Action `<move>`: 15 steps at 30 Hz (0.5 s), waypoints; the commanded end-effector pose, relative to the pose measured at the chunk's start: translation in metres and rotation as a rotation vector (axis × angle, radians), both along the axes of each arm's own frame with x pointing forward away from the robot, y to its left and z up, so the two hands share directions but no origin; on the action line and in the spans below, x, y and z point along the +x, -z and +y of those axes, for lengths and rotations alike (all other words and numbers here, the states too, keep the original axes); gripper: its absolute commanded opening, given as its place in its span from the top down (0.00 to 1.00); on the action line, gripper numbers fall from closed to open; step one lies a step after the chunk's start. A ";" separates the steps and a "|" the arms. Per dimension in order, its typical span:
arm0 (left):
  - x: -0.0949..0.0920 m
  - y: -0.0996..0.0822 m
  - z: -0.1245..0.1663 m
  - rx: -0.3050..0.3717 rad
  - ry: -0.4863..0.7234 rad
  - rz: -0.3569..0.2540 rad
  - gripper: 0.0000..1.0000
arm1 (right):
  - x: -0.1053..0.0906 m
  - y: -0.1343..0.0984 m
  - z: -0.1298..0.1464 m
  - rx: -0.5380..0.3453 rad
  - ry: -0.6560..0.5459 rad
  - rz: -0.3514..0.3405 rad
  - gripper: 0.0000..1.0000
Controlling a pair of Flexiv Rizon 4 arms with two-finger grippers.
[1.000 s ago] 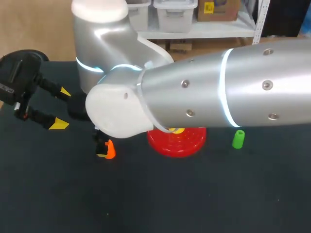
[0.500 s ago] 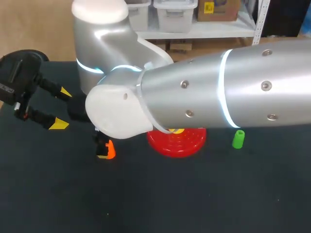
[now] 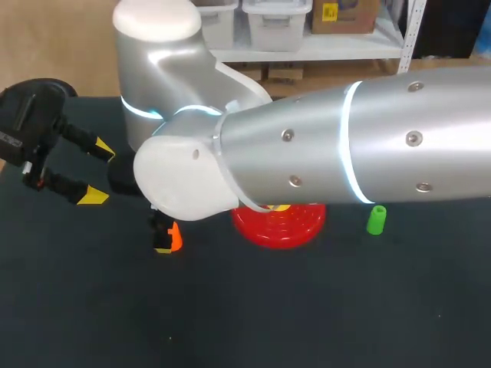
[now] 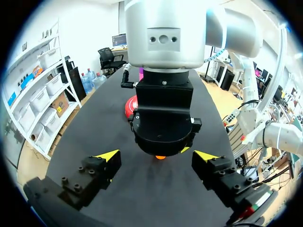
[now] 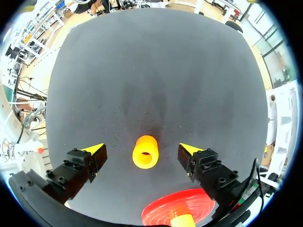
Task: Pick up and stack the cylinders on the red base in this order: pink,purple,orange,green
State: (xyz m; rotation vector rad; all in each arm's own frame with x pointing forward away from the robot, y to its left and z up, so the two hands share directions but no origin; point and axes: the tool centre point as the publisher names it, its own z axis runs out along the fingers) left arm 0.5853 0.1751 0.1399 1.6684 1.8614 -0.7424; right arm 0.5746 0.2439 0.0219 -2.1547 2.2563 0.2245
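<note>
Right gripper point(image 5: 142, 149): fingers apart, one yellow tip on each side of the orange cylinder point(image 5: 145, 153). A gap of bare table point(image 3: 307, 307) shows on both sides, so neither tip touches it. The cylinder appears to stand upright, with its bore facing up into the wrist camera. The gripper is centred over it, and I judge this to be the line-up for a grasp not yet made.

Right arm point(image 3: 360, 146): it comes in from the right and reaches past the middle, so in the head view it hides most of its own gripper. That view shows only the cylinder and a dark finger beside it, near the table's left half.

Left gripper point(image 4: 157, 156): fingers wide apart with nothing between them. It sits at the table's left edge and points towards the other arm's wrist, well clear of the work. This looks like a parked position that leaves room for the right arm.

Red base point(image 3: 280, 224): it sits on the table near the middle, just beside the orange cylinder on the robot's right. A yellow piece point(image 3: 278, 206) shows at its centre. I cannot tell whether this is the base's peg or a stacked part, because the arm covers what is above it.

Green cylinder point(image 3: 376, 219): it stands upright on the table beyond the base, apart from it, and is last in the order.

The pink and purple cylinders cannot be identified in these views, so the stack's progress is unconfirmed.
</note>
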 end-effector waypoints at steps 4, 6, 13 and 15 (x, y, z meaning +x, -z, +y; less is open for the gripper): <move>0.000 0.000 0.001 -0.002 0.002 -0.001 0.00 | 0.002 0.002 -0.001 0.001 0.000 0.008 0.00; 0.000 0.000 0.001 -0.002 0.002 -0.001 0.00 | 0.002 0.002 0.000 0.001 -0.001 0.008 0.00; 0.000 0.000 0.001 -0.002 0.002 -0.001 0.00 | 0.002 0.003 0.000 -0.002 -0.003 0.012 0.00; 0.000 0.000 0.001 -0.002 0.002 -0.001 0.00 | 0.002 0.004 0.000 -0.005 -0.002 0.014 0.00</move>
